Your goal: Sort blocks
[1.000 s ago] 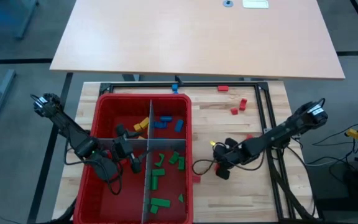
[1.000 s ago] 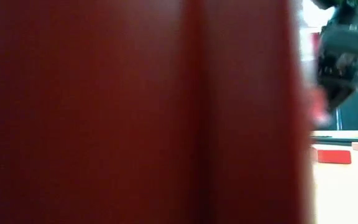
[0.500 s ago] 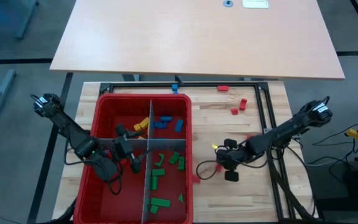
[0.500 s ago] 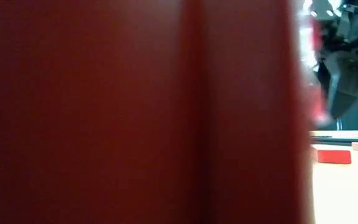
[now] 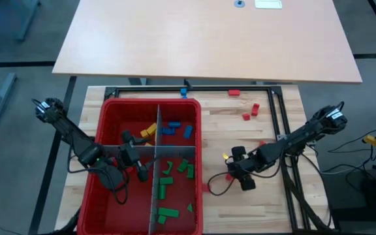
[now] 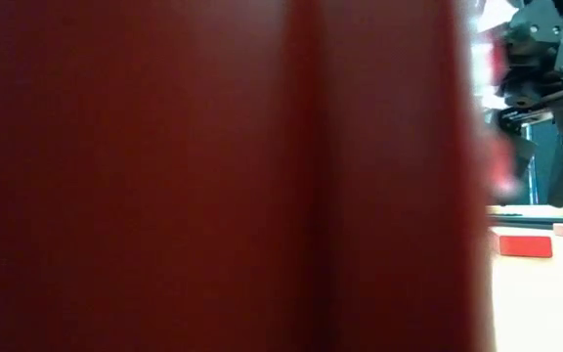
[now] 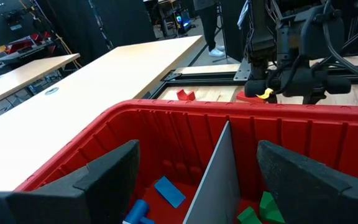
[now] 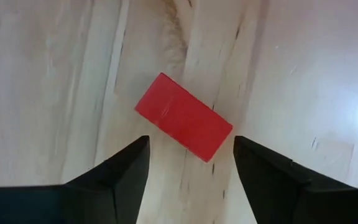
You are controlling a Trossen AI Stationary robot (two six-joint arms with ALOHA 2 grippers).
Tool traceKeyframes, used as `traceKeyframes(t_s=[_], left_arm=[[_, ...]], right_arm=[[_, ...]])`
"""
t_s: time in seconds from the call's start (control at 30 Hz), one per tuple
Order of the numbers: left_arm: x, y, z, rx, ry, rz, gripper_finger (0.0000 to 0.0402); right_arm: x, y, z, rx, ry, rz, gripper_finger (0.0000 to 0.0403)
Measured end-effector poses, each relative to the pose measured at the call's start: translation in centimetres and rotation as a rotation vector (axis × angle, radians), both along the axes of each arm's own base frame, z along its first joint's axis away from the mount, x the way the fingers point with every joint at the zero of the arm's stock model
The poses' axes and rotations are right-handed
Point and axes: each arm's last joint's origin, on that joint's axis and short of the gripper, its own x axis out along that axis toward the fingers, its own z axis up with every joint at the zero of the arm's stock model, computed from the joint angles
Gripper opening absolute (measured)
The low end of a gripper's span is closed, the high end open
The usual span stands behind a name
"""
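Right wrist view: right pincer [image 8: 188, 163] spread, poised over small red rectangular block [image 8: 184, 126] flat on pale wooden table [image 8: 48, 81], askew between both fingers; pick-up step, next likely lowering, squaring and closing; left pincer [image 7: 197, 177] spread, waiting above red plastic bin [image 7: 166, 115].

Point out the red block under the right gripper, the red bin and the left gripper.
red block [image 8: 184, 126], right wrist view, top face.
red bin [image 5: 113, 111], high view, rim corner.
left gripper [image 7: 197, 180], left wrist view, between open fingers.
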Motion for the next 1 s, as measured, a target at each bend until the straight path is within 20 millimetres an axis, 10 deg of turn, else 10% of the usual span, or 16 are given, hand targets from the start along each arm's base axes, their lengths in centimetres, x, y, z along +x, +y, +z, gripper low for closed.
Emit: traceKeyframes(t_s=[0.67, 1.0], left_arm=[[0.1, 0.1, 0.1, -0.008, -0.008, 0.007, 0.0312], [0.2, 0.1, 0.2, -0.021, -0.02, 0.008, 0.0312]], right_arm=[[0.6, 0.1, 0.0, -0.191, -0.078, 0.362, 0.0226], [1.4, 0.5, -3.3, -0.25, 0.043, 0.5, 0.0221]])
